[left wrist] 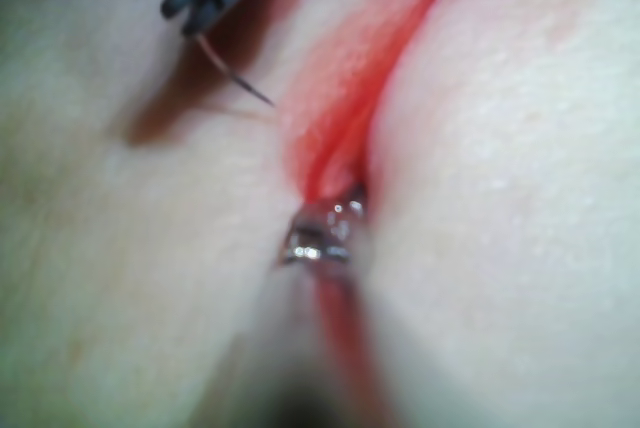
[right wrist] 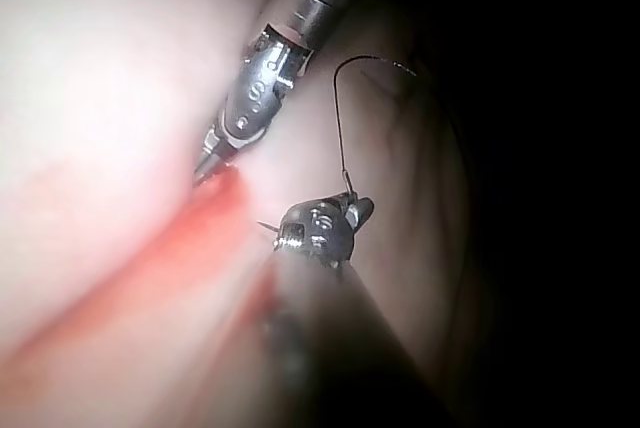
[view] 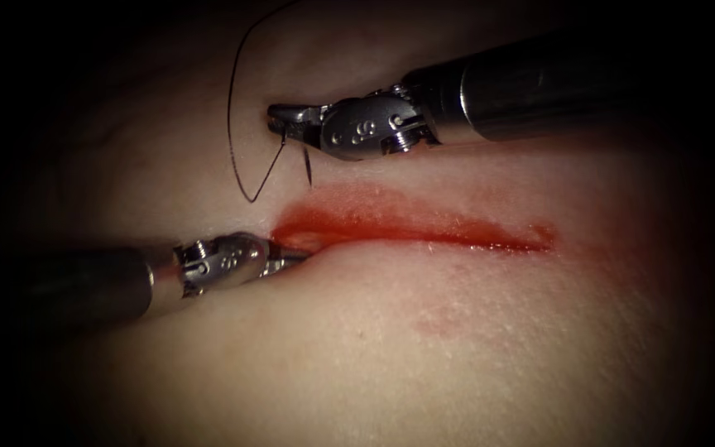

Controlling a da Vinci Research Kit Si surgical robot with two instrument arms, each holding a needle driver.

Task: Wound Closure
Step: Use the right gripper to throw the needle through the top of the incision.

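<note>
The cut (view: 424, 233) runs across the tissue (view: 457, 348), lined with red fluid. My right tool (view: 279, 120) hovers above the cut's left end, on its far side, jaws shut on the curved needle (view: 307, 165) near its thread end. The needle's point hangs down just over the skin, free of the tissue. Dark thread (view: 230, 108) loops from the needle out to the left and up. My left tool (view: 285, 255) lies low, its jaws shut on the tissue edge at the cut's left end, their tips tucked into the cut. The left wrist view shows the left tool (left wrist: 325, 233) in the cut and the needle (left wrist: 235, 78).
In the right wrist view the left tool (right wrist: 212, 163) meets the red cut (right wrist: 150, 258), and the thread (right wrist: 338, 118) rises from the right tool (right wrist: 350, 213). A faint pink patch (view: 444, 319) marks the near skin.
</note>
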